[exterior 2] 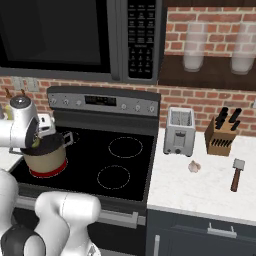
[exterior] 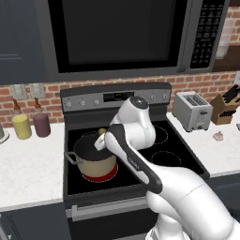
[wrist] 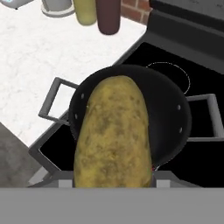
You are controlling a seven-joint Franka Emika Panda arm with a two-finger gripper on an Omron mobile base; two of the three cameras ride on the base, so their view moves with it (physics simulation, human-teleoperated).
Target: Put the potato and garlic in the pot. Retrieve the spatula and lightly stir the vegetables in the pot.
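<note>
Potato [wrist: 113,135] first: it sat clamped in the gripper [wrist: 113,181], whose jaws were closed partway around it, and it hung directly above the dark mouth of the pot [wrist: 175,109], not yet resting inside. From the hand's own camera the yellowish-tan lump hid much of the pot's opening, with a grey loop handle sticking out on either side. From behind the arm on the left, the pot [exterior: 96,161] stood on the stove's [exterior: 173,161] front left burner, which glowed red beneath it, and a sliver of the potato [exterior: 101,132] peeked out by the white wrist over the pot's far rim. The gripper [exterior: 101,140] itself was mostly hidden there by the arm. From the right side, the pot [exterior 2: 45,160] and the hand [exterior 2: 36,141] above it were at the stove's far left. The garlic [exterior 2: 194,166] lay on the white counter [exterior 2: 200,195] right of the stove, in front of the toaster [exterior 2: 179,131] and well apart from the pot. A spatula [exterior 2: 236,175] lay farther right on the same counter, just before the knife block [exterior 2: 222,135]. A yellow canister [exterior: 21,126] and a maroon canister [exterior: 41,124] stood on the counter left of the stove.
</note>
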